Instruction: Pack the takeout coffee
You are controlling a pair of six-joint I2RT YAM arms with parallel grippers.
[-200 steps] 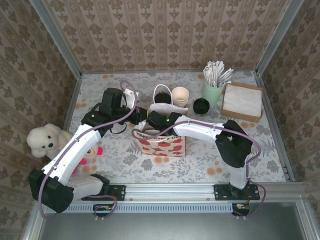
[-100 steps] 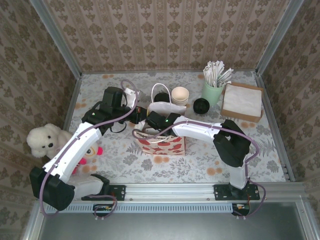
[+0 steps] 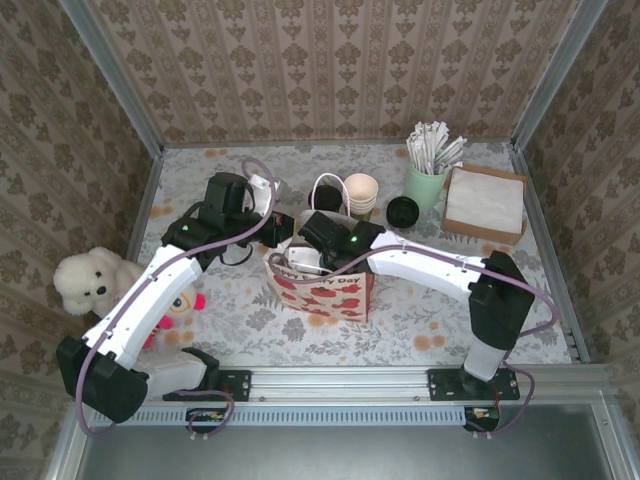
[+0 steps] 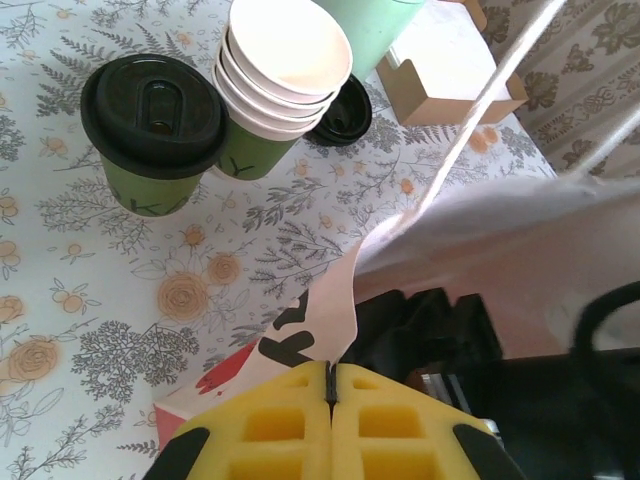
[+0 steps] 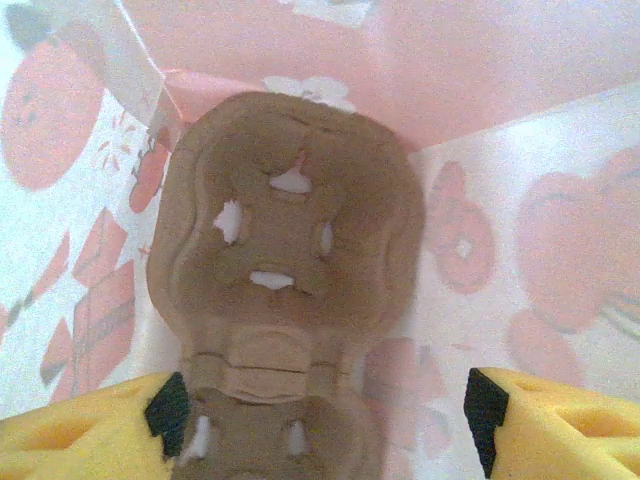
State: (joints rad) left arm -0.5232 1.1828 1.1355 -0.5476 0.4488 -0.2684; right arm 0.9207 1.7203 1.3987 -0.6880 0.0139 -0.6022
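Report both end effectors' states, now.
Left end effector: shut on the rim of the bag.
Right end effector: open, holding nothing, inside the bag.

Left gripper closed (right gripper wide)

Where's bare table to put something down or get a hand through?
Free: the near strip between the gift bag and the rail; the back-left corner behind the left arm. Crowded: back right, where takeout coffee, cup stack, loose lid, mint cup and napkin box stand close together.
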